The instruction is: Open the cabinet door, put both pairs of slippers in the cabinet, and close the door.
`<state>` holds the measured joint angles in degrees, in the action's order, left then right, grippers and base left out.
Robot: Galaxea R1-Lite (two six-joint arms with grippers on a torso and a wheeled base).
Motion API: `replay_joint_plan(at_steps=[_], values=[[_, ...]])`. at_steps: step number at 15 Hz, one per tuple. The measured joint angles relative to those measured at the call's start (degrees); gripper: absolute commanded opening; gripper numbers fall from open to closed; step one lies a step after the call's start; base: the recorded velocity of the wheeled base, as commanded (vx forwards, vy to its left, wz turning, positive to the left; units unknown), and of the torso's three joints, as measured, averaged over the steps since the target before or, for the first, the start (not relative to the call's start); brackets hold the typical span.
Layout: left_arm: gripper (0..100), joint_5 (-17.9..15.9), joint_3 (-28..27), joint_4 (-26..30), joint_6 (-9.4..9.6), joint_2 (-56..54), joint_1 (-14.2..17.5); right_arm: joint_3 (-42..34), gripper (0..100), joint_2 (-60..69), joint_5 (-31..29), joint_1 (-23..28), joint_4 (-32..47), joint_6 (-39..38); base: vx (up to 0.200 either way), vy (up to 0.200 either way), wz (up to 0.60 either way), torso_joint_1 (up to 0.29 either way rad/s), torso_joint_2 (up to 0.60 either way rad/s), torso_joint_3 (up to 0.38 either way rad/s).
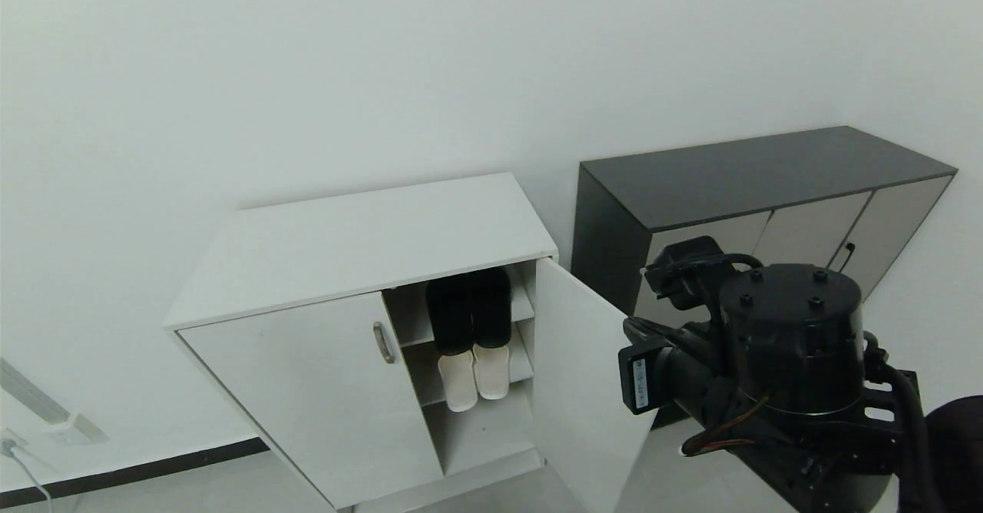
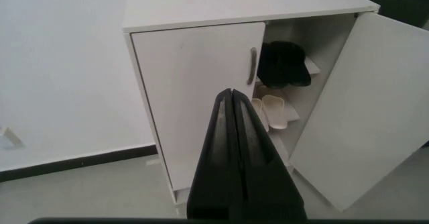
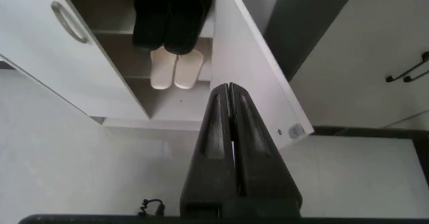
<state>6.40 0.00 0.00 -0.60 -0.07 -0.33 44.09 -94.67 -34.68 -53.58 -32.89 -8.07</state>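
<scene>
The left gripper (image 2: 231, 98) and right gripper (image 3: 231, 90) both have jaws pressed fully together, gripping nothing, near the open cabinet door (image 3: 255, 63).

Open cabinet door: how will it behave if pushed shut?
The door is a flat panel, so it should swing stiffly, not flex. It looks thin, likely light; a gentle push from the right gripper may suffice. The white slippers overhang their shelf, so it might stop short.

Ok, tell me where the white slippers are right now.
In the head view, the white slippers sit on the cabinet's lower shelf, just below the black slippers, between the closed left door and the open right door.
</scene>
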Motion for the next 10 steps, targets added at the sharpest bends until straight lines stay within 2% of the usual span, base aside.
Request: replay_joint_plan(at_steps=[3, 8, 10], values=[[0, 0.0, 0.0, 0.0, 0.0, 0.0, 0.0, -0.18, 0, -0.06, -0.02, 1.01, 0.07, -0.07, 0.0, 0.0, 0.0, 0.0, 0.0, 0.0], [0, -0.02, 0.0, 0.0, 0.0, 0.0, 0.0, -0.24, 0, -0.17, -0.05, 1.32, 0.1, -0.02, -0.2, 0.0, 0.0, 0.006, 0.0, 0.004], [0, -0.02, 0.0, 0.0, 0.0, 0.0, 0.0, -0.18, 0, -0.23, 0.0, 1.32, 0.1, -0.02, 0.0, 0.0, 0.0, 0.0, 0.0, 0.0]])
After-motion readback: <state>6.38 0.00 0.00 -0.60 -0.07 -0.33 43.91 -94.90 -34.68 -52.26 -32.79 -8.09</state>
